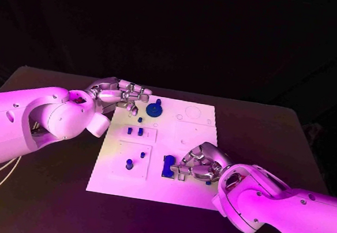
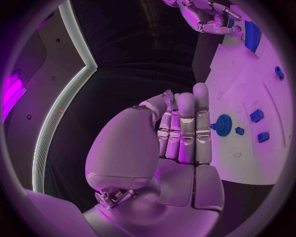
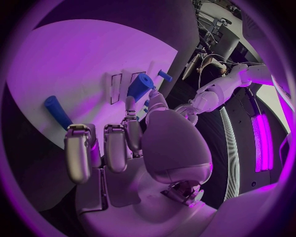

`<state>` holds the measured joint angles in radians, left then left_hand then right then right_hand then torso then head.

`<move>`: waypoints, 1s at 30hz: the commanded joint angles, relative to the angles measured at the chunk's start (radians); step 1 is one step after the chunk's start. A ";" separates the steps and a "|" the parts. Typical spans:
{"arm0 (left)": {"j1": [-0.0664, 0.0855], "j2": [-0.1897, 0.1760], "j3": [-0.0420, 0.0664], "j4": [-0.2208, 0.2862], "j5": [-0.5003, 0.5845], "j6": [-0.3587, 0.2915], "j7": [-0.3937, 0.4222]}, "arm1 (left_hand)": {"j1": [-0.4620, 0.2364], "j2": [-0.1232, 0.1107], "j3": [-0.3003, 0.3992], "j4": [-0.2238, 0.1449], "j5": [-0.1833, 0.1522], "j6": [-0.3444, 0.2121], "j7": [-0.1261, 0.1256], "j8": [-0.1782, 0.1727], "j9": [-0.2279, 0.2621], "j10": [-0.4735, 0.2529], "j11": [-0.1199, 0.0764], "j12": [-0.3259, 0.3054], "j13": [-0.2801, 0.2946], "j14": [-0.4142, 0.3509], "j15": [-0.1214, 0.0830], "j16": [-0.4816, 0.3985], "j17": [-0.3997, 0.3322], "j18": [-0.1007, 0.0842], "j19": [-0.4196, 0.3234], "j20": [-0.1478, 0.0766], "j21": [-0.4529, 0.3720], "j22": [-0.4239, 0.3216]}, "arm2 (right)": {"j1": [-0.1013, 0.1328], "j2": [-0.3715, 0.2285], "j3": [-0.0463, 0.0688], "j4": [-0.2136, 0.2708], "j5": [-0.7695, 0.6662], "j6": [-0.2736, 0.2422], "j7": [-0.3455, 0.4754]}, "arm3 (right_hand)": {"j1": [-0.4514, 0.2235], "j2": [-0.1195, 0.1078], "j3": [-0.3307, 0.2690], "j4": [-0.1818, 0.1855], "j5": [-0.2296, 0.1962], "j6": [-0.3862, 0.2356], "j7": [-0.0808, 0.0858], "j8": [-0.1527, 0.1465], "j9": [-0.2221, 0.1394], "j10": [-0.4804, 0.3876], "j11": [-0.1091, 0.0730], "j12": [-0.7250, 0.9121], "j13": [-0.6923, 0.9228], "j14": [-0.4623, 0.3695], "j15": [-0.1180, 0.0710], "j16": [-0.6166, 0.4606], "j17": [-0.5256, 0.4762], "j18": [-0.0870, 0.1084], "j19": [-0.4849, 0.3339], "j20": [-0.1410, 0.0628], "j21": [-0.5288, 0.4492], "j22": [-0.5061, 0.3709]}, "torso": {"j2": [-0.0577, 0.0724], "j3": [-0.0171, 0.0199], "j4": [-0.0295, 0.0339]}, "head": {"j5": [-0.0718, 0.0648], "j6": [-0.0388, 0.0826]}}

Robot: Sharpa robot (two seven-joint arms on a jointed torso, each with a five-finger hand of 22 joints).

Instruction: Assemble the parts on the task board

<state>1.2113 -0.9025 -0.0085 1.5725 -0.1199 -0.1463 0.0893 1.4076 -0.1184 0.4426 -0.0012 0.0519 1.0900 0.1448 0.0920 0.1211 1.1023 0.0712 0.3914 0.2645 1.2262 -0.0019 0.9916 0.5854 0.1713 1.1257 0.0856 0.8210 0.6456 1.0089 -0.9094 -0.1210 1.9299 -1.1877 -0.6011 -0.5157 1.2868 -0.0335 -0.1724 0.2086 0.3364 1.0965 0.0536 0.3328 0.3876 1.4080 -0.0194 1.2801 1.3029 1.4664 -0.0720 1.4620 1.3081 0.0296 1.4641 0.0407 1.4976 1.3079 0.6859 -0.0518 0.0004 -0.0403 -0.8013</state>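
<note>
The left hand (image 1: 121, 96) hovers at the far corner of the white task board (image 1: 183, 191), fingers straight, close together and holding nothing; a blue gear (image 1: 154, 110) sits on the board just beside its fingertips. The right hand (image 1: 200, 164) hovers over the board's near part (fingers curled down), with a blue cylinder (image 3: 140, 86) at its fingertips, though whether it actually grips that piece I cannot tell. Another blue piece (image 1: 168, 166) lies just beside that hand, on the board, which lies on the black counter (image 1: 41, 193).

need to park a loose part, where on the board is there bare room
Free: the task board's near strip, below the blue cylinder. Crowded: the far left corner, between left hand and blue gear, and beside the right hand.
</note>
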 commanded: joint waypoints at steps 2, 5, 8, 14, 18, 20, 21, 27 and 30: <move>0.000 0.001 0.001 0.001 -0.001 0.017 0.004 | -0.010 0.002 -0.006 -0.003 -0.001 -0.007 0.001 -0.002 -0.002 -0.005 -0.001 0.006 0.002 -0.008 -0.002 -0.005 -0.001 0.013 0.009 0.000 -0.004 -0.001 | -0.003 -0.004 0.000 0.008 -0.027 0.051 0.037 | 0.019 0.006 0.000 -0.008 -0.008 0.001 -0.004 0.006 0.003 0.003 -0.002 0.005 -0.002 0.069 -0.010 0.004 0.082 -0.015 0.080 -0.009 0.005 0.244 | 0.000 0.0000 -0.0003 | 0.000 -0.001; 0.000 0.001 0.001 0.001 -0.001 0.018 0.004 | -0.010 0.002 -0.006 -0.003 -0.001 -0.007 0.001 -0.002 -0.002 -0.005 -0.001 0.006 0.002 -0.008 -0.002 -0.005 -0.001 0.013 0.009 0.000 -0.004 -0.001 | -0.003 -0.003 0.000 0.007 -0.031 0.056 0.038 | 0.020 0.007 -0.001 -0.008 -0.011 0.001 -0.004 0.008 0.005 0.004 -0.002 0.007 0.000 0.069 -0.010 0.005 0.083 -0.015 0.080 -0.009 0.007 0.244 | 0.000 -0.0005 0.0009 | 0.000 0.001; 0.000 0.002 0.001 0.001 -0.001 0.018 0.004 | -0.010 0.002 -0.006 -0.003 -0.001 -0.007 0.001 -0.002 -0.002 -0.005 -0.001 0.006 0.002 -0.008 -0.002 -0.005 -0.001 0.013 0.009 0.000 -0.004 -0.001 | -0.004 0.001 0.000 0.002 -0.032 0.058 0.037 | 0.019 0.009 -0.002 -0.006 -0.013 0.002 -0.004 0.010 0.006 0.005 -0.003 0.008 0.001 0.069 -0.010 0.006 0.084 -0.015 0.081 -0.009 0.008 0.244 | 0.000 -0.0006 0.0021 | -0.002 0.000; 0.000 0.002 0.000 0.001 -0.001 0.019 0.004 | -0.010 0.002 -0.006 -0.003 -0.001 -0.007 0.001 -0.002 -0.002 -0.005 -0.001 0.006 0.002 -0.008 -0.002 -0.005 -0.001 0.013 0.009 0.000 -0.004 -0.001 | -0.004 0.012 0.000 -0.013 -0.037 0.071 0.031 | 0.019 0.014 -0.002 -0.006 -0.013 0.002 -0.006 0.013 0.008 0.007 -0.003 0.011 0.004 0.069 -0.011 0.007 0.086 -0.016 0.082 -0.010 0.011 0.245 | 0.002 -0.0009 0.0026 | -0.001 0.001; 0.000 0.002 0.000 0.001 -0.001 0.019 0.004 | -0.010 0.002 -0.006 -0.003 -0.001 -0.007 0.001 -0.002 -0.002 -0.005 -0.001 0.006 0.002 -0.008 -0.002 -0.005 -0.001 0.013 0.009 0.000 -0.004 -0.001 | -0.004 0.018 0.000 -0.021 -0.046 0.082 0.025 | 0.030 0.017 0.000 -0.011 -0.014 0.002 -0.008 0.017 0.012 0.009 -0.005 0.011 0.006 0.070 -0.012 0.007 0.087 -0.016 0.082 -0.011 0.012 0.246 | 0.001 -0.0009 0.0010 | 0.000 -0.003; 0.000 0.002 0.000 0.002 -0.001 0.019 0.004 | -0.010 0.002 -0.006 -0.003 -0.001 -0.007 0.001 -0.002 -0.002 -0.005 -0.001 0.006 0.002 -0.008 -0.002 -0.005 -0.001 0.013 0.009 0.000 -0.004 -0.001 | -0.004 0.021 0.000 -0.025 -0.055 0.083 0.016 | 0.040 0.020 0.002 -0.016 -0.017 0.001 -0.009 0.020 0.014 0.009 -0.007 0.012 0.007 0.070 -0.013 0.008 0.087 -0.017 0.083 -0.012 0.014 0.246 | 0.001 -0.0012 0.0005 | 0.001 -0.004; 0.000 0.002 0.000 0.002 -0.001 0.019 0.004 | -0.010 0.002 -0.006 -0.003 -0.001 -0.007 0.001 -0.002 -0.002 -0.005 -0.001 0.006 0.002 -0.008 -0.002 -0.005 -0.001 0.013 0.009 0.000 -0.004 -0.001 | -0.004 0.022 0.000 -0.025 -0.058 0.082 0.014 | 0.043 0.022 0.003 -0.017 -0.017 0.001 -0.010 0.021 0.014 0.010 -0.007 0.012 0.007 0.070 -0.014 0.008 0.087 -0.017 0.083 -0.012 0.014 0.246 | 0.001 -0.0015 0.0006 | 0.000 -0.004; 0.000 0.001 0.000 0.002 -0.001 0.019 0.003 | -0.010 0.002 -0.006 -0.003 -0.001 -0.007 0.001 -0.002 -0.002 -0.005 -0.001 0.006 0.002 -0.008 -0.002 -0.005 -0.001 0.013 0.009 0.000 -0.004 -0.001 | -0.004 0.016 0.000 -0.026 -0.079 0.063 0.002 | 0.056 0.038 0.010 -0.020 -0.018 0.001 -0.012 0.027 0.019 0.013 -0.010 0.016 0.013 0.070 -0.016 0.009 0.091 -0.018 0.085 -0.014 0.018 0.247 | 0.000 0.0004 0.0010 | 0.000 -0.007; 0.000 0.000 0.000 0.002 -0.001 0.019 0.004 | -0.010 0.002 -0.006 -0.003 -0.001 -0.007 0.001 -0.002 -0.002 -0.005 -0.001 0.006 0.002 -0.008 -0.002 -0.005 -0.001 0.013 0.009 0.000 -0.004 -0.001 | -0.004 0.009 0.000 -0.023 -0.083 0.058 0.000 | 0.057 0.042 0.011 -0.020 -0.017 0.001 -0.013 0.028 0.020 0.014 -0.010 0.017 0.014 0.071 -0.016 0.010 0.091 -0.018 0.086 -0.015 0.021 0.248 | 0.000 0.0004 0.0006 | 0.002 -0.006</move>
<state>1.2112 -0.9032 -0.0087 1.5722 -0.1200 -0.1438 0.0886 1.4076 -0.1184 0.4426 -0.0012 0.0519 1.0900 0.1448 0.0920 0.1212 1.1023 0.0711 0.3914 0.2644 1.2262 -0.0019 0.9916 0.5856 0.1712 1.1257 0.0856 0.8210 0.6458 1.0055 -0.8983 -0.1217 1.9073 -1.2401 -0.5434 -0.5018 1.3353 -0.0030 -0.1650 0.1911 0.3198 1.0959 0.0471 0.3564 0.4062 1.4118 -0.0232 1.2990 1.3235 1.4665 -0.0788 1.4659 1.3077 0.0296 1.4644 0.0334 1.5121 1.3075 0.6865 -0.0521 0.0012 -0.0395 -0.8077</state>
